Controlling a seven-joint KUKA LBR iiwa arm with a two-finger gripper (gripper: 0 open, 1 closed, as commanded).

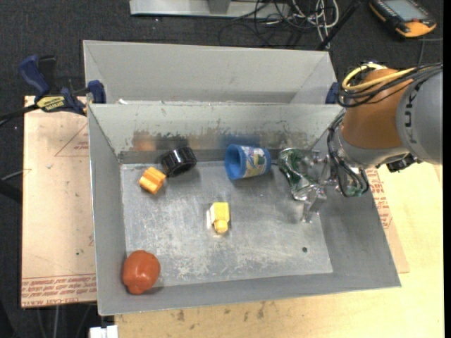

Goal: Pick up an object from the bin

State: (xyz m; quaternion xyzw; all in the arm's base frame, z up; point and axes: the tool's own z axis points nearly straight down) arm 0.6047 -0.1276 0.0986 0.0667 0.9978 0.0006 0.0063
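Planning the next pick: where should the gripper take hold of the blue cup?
Likely mid-body, from above, closing front to back across it. The cup lies on its side, mouth to the left, round wall up. The back wall is close, so room there may be tight.

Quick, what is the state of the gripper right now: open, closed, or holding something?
Gripper: cannot be told whether it is open or closed. It is at the right side of the bin, to the right of the blue cup.
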